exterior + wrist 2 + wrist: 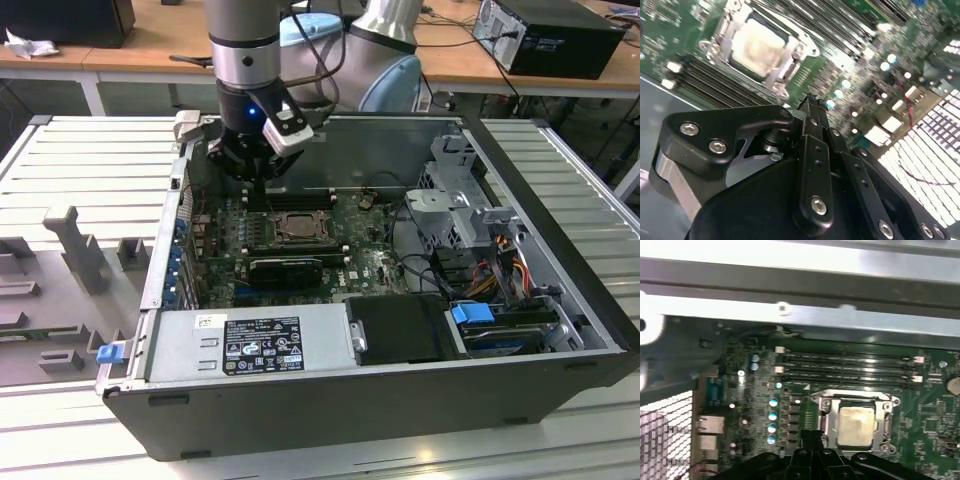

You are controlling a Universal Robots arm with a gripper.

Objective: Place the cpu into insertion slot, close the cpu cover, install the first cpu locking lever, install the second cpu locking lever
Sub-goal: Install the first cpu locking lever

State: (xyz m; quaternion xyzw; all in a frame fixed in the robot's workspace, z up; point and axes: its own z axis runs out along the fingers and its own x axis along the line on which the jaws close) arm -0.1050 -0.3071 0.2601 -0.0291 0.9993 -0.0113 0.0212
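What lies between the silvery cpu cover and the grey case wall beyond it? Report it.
Long black memory slots on the green motherboard lie between the silvery square cpu cover and the grey metal case wall, in the first wrist view.

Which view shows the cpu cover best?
First wrist view: the cpu cover is seen nearly head-on, its frame sides clear around the cpu. Second wrist view shows it skewed at an angle, though complete. Exterior view shows it small, far off on the motherboard.
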